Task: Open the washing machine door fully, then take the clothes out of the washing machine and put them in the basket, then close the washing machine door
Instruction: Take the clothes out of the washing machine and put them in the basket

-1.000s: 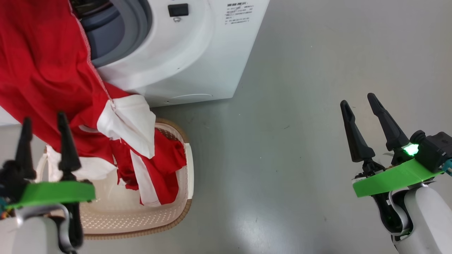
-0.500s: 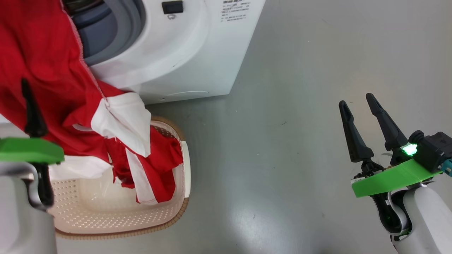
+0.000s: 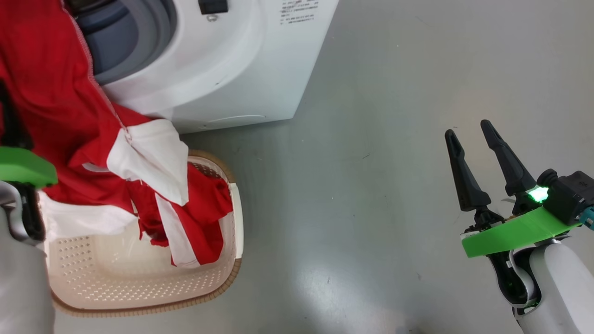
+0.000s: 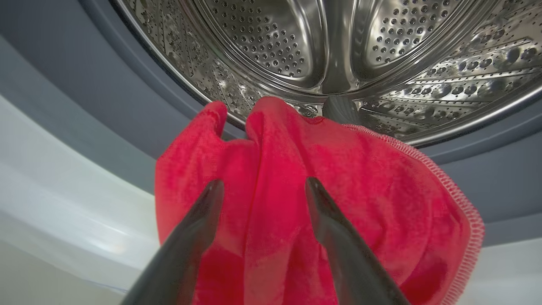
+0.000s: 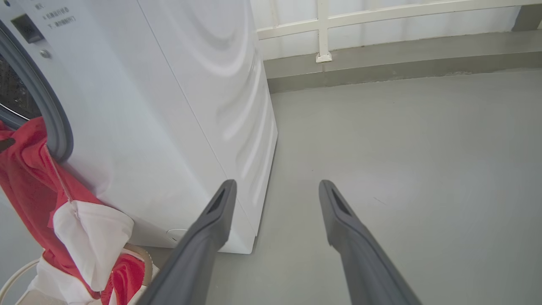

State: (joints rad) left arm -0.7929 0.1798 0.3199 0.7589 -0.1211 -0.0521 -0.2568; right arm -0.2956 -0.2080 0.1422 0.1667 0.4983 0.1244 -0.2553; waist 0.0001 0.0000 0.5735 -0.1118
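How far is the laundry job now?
Done: the washing machine stands open, and the lower part of the clothes lies in the basket. In hand: the open left hand points at the red cloth hanging over the drum lip; the right hand hangs open above the floor. Left: pull the rest out, drop it in the basket, close the door.

Smooth grey floor [image 3: 394, 208] bearing a big white front-loading washing machine [image 3: 241, 79] and, close beside it, a cream perforated plastic basket [image 3: 139, 290] with brown woven-look rim.
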